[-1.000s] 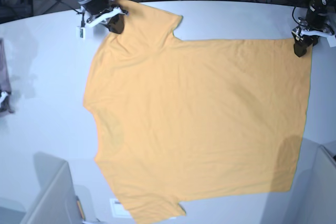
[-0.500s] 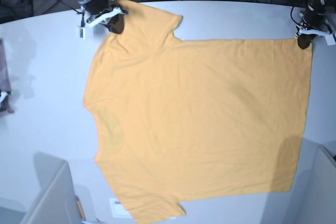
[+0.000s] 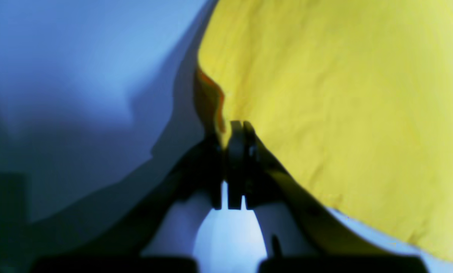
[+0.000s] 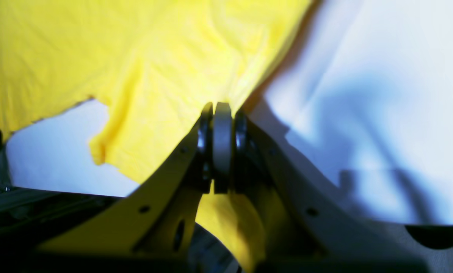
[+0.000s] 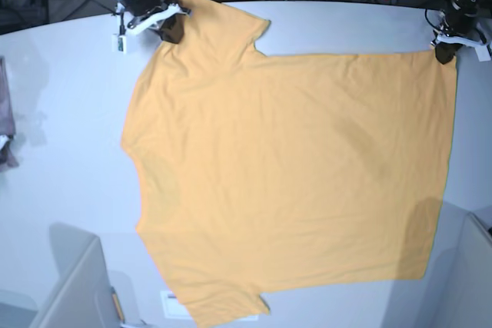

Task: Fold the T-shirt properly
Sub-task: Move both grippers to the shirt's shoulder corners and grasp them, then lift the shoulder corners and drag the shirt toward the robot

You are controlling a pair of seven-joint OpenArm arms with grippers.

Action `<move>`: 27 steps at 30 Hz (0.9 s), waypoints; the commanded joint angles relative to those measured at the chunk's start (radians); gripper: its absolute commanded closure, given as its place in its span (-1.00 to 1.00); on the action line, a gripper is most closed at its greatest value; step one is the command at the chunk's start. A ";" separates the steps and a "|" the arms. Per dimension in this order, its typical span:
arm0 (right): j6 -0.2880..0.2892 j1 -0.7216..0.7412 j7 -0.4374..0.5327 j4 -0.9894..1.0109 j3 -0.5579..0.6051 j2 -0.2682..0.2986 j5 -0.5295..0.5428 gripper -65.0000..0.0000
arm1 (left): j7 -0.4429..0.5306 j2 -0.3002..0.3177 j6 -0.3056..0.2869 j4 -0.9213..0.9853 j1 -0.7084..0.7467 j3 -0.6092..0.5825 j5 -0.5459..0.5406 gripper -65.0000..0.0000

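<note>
Observed: the T-shirt [image 5: 292, 167] lies spread almost flat on the white table [image 5: 61, 97], plain side up, no lettering visible. It runs sideways across the table, sleeves toward the right gripper, hem toward the left gripper.

Right gripper [image 5: 167, 27]: jaws closed together on the edge of the far sleeve. In its wrist view the fingers [image 4: 221, 129] meet with yellow cloth drawn in between them and hanging below; the sleeve fans away ahead of the tool.

Left gripper [image 5: 444, 51]: jaws closed on the far hem corner. The wrist view shows the fingertips [image 3: 237, 144] pressed together with the corner of the fabric pinched at their tip, the rest of the shirt spreading out ahead and to one side.

Change noted: against the base view of a second ago, both grippers have drawn back toward the far edge of the table, the left one most plainly, and the far edge of the shirt between them now reads straighter. The shallow crease near the hem corner has pulled out. The near half of the garment has barely shifted.

Judgement: this looks like the flattening stage, with the cloth tensioned along one edge before any fold is made. No fold is in place yet. Both grips appear narrow, right at the fabric's margin, so further pulling risks a slip at either corner.

A pinkish-mauve cloth [image 5: 6, 113] sits at the table's edge, well apart from both tools
</note>
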State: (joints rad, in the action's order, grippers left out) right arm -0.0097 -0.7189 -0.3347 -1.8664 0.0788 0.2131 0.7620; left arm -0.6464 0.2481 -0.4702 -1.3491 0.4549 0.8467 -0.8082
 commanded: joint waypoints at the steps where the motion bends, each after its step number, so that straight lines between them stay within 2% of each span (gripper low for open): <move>1: 0.010 -0.011 0.015 -0.022 0.002 0.007 0.006 1.00 | 0.000 0.009 0.001 -0.043 0.020 0.006 0.003 1.00; 17: 0.017 0.018 0.016 -0.062 -0.003 0.012 0.006 1.00 | -0.005 0.010 0.001 -0.243 0.077 0.009 0.006 1.00; 21: 0.101 0.043 0.016 -0.100 -0.004 0.009 0.007 1.00 | -0.005 0.010 0.001 -0.261 0.074 0.009 0.006 1.00; 27: 0.104 0.100 0.013 -0.103 -0.003 0.004 0.007 1.00 | -0.002 0.010 0.003 -0.263 0.064 0.009 0.006 1.00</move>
State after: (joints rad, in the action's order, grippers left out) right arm 0.0834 -0.6216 -0.3428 -1.9495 0.0780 0.2138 0.7586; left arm -0.6701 0.2409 -0.4641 -1.5940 0.5156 0.8471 -0.7891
